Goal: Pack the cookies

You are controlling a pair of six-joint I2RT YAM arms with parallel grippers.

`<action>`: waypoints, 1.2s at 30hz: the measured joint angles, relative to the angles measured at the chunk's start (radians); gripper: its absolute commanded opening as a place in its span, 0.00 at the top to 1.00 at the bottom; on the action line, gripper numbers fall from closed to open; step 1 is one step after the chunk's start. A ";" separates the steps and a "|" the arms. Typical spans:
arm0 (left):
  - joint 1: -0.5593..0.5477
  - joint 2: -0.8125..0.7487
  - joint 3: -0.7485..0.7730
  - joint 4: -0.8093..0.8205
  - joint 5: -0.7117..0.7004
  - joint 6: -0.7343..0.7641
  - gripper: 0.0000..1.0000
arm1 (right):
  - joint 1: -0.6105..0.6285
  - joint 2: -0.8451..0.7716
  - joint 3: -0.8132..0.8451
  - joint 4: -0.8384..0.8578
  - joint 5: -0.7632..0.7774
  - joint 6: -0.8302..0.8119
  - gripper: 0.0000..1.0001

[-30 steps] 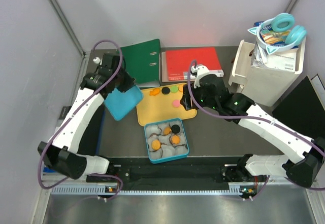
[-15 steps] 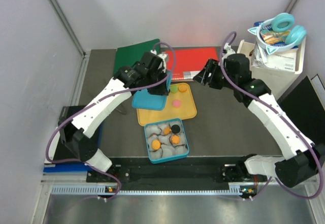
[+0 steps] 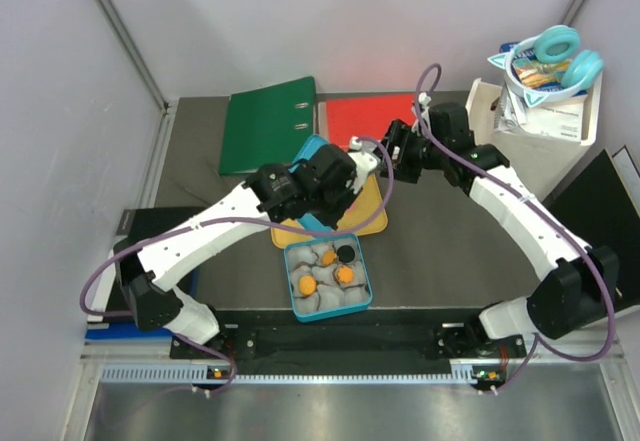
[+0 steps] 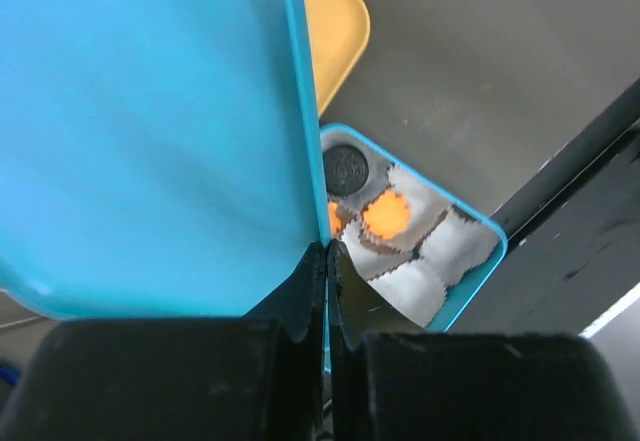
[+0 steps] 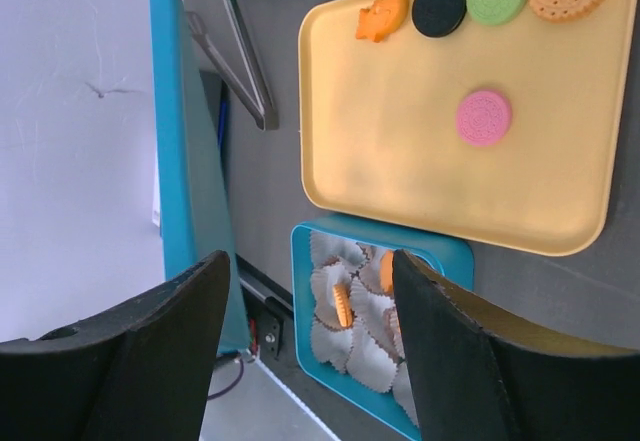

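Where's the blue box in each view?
Top external: box at lower centre, just below the yellow tray.
Left wrist: box right of centre, partly hidden by the lid that the left gripper pinches.
Right wrist: box at bottom centre, cut off by the lower edge.
Shared landmark: the tray lies next to the box in all three.

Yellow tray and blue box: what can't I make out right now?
Top external: the left arm and blue lid cover most of the yellow tray; its cookies can't be counted.
Left wrist: the lid fills the left half of the frame, hiding much of the blue box.
Right wrist: bottom edge and right end effector cut off the box.
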 measured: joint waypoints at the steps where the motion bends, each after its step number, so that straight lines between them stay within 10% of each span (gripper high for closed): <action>1: -0.029 -0.003 -0.018 0.001 -0.021 0.018 1.00 | -0.001 -0.003 -0.003 0.005 0.004 0.005 0.32; 24: -0.065 -0.005 -0.060 0.054 -0.095 0.113 1.00 | -0.014 0.033 -0.049 0.134 -0.142 0.052 0.26; 36: -0.077 0.010 -0.056 0.085 -0.059 0.108 1.00 | -0.010 0.097 -0.043 0.235 -0.256 0.080 0.88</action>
